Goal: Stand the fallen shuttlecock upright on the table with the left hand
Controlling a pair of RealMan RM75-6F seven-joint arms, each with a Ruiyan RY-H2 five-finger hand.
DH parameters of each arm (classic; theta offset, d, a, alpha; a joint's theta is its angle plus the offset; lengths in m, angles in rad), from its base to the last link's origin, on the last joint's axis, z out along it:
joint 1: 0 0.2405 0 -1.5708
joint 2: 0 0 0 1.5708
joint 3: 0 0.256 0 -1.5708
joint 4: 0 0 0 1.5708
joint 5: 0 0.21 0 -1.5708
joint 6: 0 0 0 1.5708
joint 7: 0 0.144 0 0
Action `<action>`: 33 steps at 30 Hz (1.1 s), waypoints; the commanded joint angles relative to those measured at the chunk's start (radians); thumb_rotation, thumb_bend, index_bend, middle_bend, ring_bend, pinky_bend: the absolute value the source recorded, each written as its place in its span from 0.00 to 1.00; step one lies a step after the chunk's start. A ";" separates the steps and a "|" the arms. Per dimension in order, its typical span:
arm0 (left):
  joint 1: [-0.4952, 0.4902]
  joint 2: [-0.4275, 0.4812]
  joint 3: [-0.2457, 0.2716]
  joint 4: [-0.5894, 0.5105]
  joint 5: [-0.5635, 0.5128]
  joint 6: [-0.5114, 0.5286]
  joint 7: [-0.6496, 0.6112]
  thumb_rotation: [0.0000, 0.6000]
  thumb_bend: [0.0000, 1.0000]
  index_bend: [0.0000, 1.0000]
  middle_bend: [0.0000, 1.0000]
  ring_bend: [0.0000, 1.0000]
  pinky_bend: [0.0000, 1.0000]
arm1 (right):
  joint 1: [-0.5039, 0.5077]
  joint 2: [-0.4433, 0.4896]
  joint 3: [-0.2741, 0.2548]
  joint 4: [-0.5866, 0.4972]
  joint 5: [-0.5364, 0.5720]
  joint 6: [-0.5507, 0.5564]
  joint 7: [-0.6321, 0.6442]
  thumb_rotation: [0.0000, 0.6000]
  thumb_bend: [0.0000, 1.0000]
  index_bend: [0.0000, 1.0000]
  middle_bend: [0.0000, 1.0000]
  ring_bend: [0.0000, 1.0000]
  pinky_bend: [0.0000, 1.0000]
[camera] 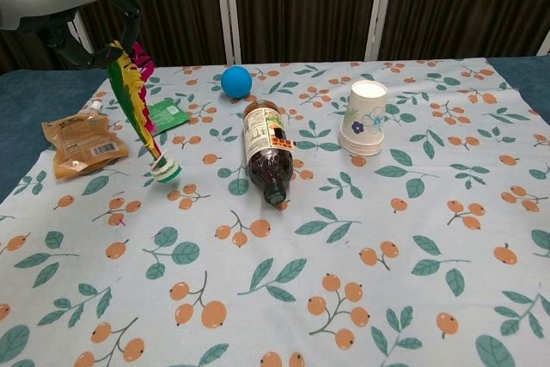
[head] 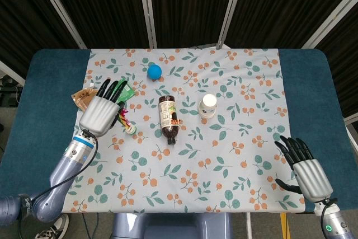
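Pinching the feather tops so the base can swing underneath, the left hand holds the shuttlecock nearly upright on the tabletop beside the bottle.

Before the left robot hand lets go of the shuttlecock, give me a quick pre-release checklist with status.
1. Left robot hand holds the feathers of the shuttlecock: ok.
2. Shuttlecock base on the tablecloth: ok, base looks to touch down.
3. Shuttlecock vertical: not ok, leaning in the chest view.
4. Clearance from the bottle and the green packet: ok, both apart from the base.
5. Right robot hand out of the way: ok, at the near right table edge.
6. Grip firmness: cannot tell.
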 commanded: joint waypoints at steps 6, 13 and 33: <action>0.003 0.009 0.020 -0.044 0.032 -0.004 -0.009 1.00 0.57 0.64 0.00 0.00 0.00 | 0.000 0.000 0.000 0.000 0.000 0.000 0.001 1.00 0.05 0.08 0.00 0.00 0.00; 0.002 0.004 0.036 -0.071 0.056 -0.009 -0.004 1.00 0.57 0.63 0.00 0.00 0.00 | 0.000 0.001 0.000 0.001 -0.001 0.001 0.001 1.00 0.05 0.08 0.00 0.00 0.00; 0.005 0.003 0.071 -0.124 0.088 -0.004 0.038 1.00 0.38 0.23 0.00 0.00 0.00 | 0.001 0.000 -0.001 0.003 -0.005 0.003 0.003 1.00 0.05 0.08 0.00 0.00 0.00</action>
